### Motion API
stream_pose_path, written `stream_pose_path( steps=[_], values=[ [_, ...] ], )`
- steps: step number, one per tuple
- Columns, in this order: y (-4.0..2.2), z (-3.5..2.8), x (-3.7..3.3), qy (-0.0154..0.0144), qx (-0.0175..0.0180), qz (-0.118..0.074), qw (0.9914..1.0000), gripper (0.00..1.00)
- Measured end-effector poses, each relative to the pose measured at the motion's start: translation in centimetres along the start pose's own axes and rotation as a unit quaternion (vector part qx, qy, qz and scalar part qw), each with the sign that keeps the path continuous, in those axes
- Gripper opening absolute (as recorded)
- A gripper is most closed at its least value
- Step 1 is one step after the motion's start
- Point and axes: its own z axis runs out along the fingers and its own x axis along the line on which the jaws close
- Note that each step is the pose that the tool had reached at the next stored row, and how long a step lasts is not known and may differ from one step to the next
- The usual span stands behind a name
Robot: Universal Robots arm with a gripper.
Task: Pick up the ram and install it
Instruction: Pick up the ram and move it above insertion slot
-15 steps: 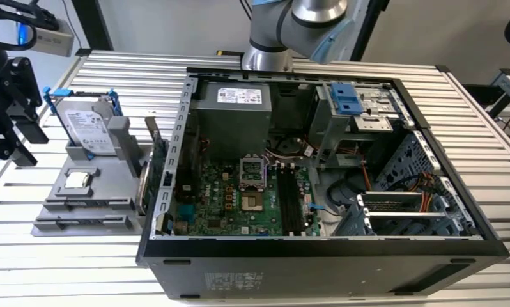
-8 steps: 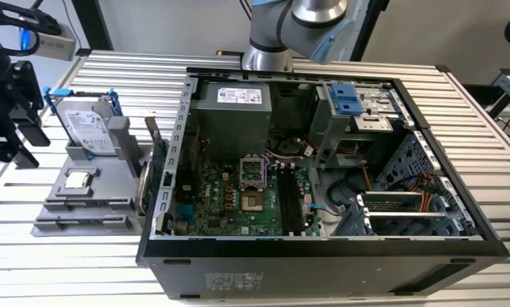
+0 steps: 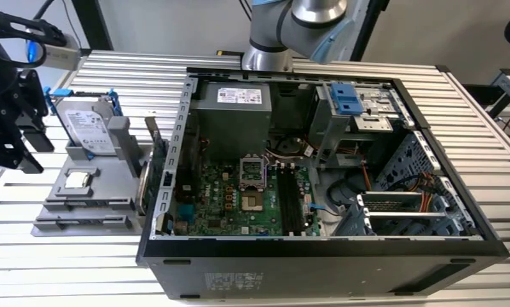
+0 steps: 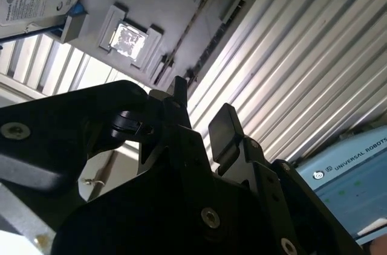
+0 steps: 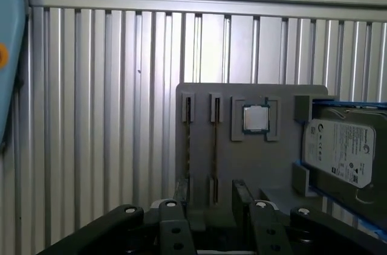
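The ram (image 5: 216, 146) stands edge-on as a thin strip in a slot of the grey holder tray (image 5: 254, 164); in the second wrist view the ram (image 4: 186, 34) is a thin dark line on the same tray. My black gripper (image 3: 23, 146) hangs at the exterior view's left, above the table and short of the tray. In both wrist views the gripper (image 5: 211, 203) (image 4: 202, 107) is open with nothing between its fingers, and the ram lies beyond the fingertips, apart from them. The motherboard's black slots (image 3: 289, 198) lie inside the open computer case (image 3: 165, 192).
The tray also carries a silver hard drive in a blue bracket (image 3: 89, 128) and a small square chip (image 5: 256, 118). An upright green card (image 3: 153, 163) stands between tray and case. The ribbed metal table (image 3: 33, 256) runs all around.
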Motion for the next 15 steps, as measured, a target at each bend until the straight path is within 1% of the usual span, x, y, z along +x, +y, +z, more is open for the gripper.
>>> stream_pose_path(
  steps=[8,15],
  values=[
    [-0.01,1.32,0.06,0.0,0.0,0.0,1.0,1.0],
    [-0.03,2.24,0.1,0.0,0.0003,0.0,1.0,1.0]
  ],
)
